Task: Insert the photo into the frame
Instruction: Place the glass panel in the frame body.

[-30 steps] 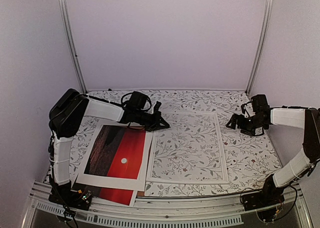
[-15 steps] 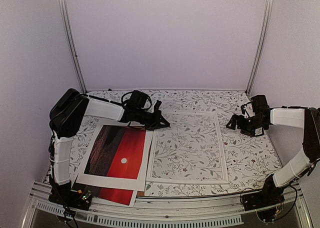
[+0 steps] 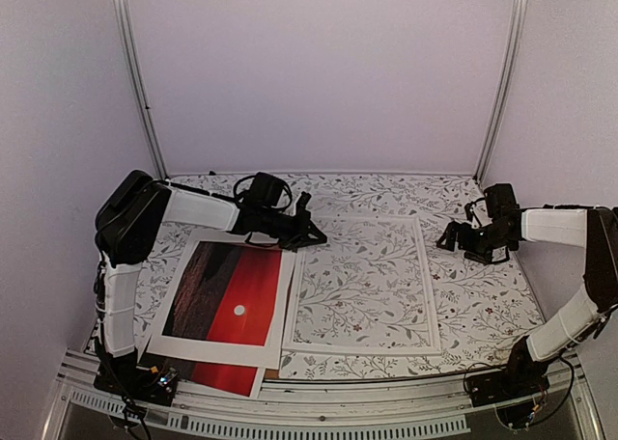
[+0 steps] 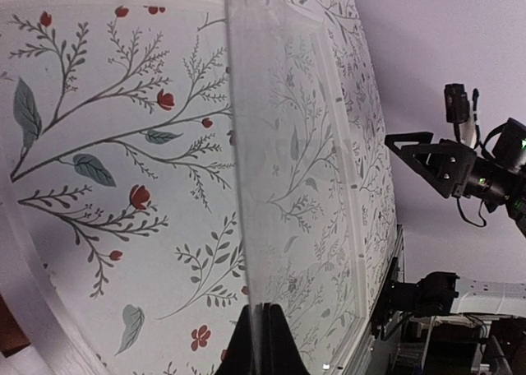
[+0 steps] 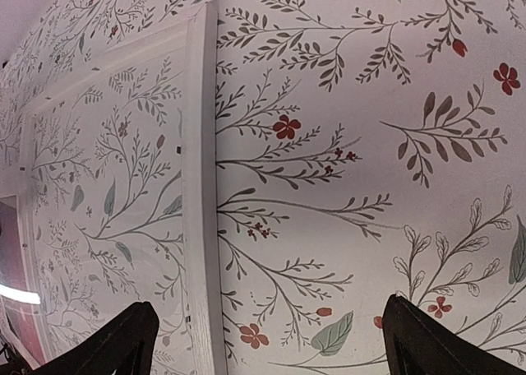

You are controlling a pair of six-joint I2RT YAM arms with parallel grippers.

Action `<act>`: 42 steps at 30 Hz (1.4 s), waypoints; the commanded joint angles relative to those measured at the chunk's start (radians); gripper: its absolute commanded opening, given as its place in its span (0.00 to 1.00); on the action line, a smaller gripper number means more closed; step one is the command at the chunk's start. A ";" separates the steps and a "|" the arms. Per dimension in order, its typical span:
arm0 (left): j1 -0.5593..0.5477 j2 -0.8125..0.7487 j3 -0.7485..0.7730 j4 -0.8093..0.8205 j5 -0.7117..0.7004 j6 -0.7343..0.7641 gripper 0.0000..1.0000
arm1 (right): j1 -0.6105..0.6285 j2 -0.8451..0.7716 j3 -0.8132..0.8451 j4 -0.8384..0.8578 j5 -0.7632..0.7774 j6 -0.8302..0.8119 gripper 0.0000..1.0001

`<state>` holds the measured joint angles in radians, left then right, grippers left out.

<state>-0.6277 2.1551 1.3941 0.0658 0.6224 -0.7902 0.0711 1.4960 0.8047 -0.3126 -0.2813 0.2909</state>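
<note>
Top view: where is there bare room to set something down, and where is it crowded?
Free: the strip between the frame and the back wall, and the cloth right of the frame, near of the open right gripper. Crowded: near left, where the photo and white mat stack, with the left gripper pinching the clear pane at the frame's far-left corner.

You have a smooth, matt cloth (image 3: 473,295) printed with leaves and red flowers, and on it the frame (image 5: 201,194) shows a matt white rim around a clear pane (image 4: 312,186), smooth and faintly hazy. The photo (image 3: 237,286) reads as smooth paper with a slight sheen. Your left gripper (image 4: 260,338) and right gripper (image 5: 267,334) look like matt black plastic, the arm sleeves (image 3: 198,208) like white fabric, and the posts (image 3: 135,73) like brushed metal.
</note>
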 commanded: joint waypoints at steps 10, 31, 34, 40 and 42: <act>0.011 0.031 0.049 -0.043 0.024 0.046 0.00 | 0.004 0.019 -0.004 0.023 0.011 -0.007 0.99; 0.012 0.039 0.059 -0.063 0.038 0.067 0.00 | 0.005 0.025 -0.007 0.024 0.011 -0.009 0.99; 0.013 0.037 0.059 -0.094 0.038 0.070 0.00 | 0.005 0.025 -0.009 0.026 0.012 -0.008 0.99; 0.012 0.038 0.062 -0.111 0.038 0.078 0.00 | 0.005 0.026 -0.007 0.026 0.010 -0.008 0.99; 0.013 0.038 0.062 -0.110 0.038 0.080 0.00 | 0.005 0.026 -0.007 0.026 0.010 -0.008 0.99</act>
<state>-0.6228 2.1811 1.4361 -0.0105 0.6392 -0.7322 0.0711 1.5093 0.8043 -0.3054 -0.2810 0.2909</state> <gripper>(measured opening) 0.017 0.989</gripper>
